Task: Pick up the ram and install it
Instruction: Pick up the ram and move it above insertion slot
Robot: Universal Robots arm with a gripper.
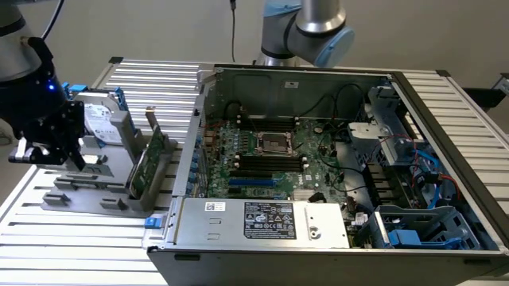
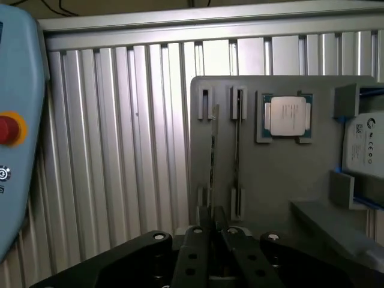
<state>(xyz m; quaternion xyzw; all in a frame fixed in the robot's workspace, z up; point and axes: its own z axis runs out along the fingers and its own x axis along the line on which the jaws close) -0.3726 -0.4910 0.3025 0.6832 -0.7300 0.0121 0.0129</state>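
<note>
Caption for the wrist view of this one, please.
Wrist view: gripper closed on the ram held above the gray holder, beside a second stick, the processor and a hard drive.

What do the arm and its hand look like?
Silver-grey arm with pale blue joint caps; black wrist section showing a small blue light, a black cable leading to it. The hand is black, built of linked bars with silver pins.

Black pincer [image 2: 211, 227] with silver screws, grey arm [image 1: 9, 58].

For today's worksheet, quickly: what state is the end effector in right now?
End effector: closed, holding the ram by its thin edge.
</note>
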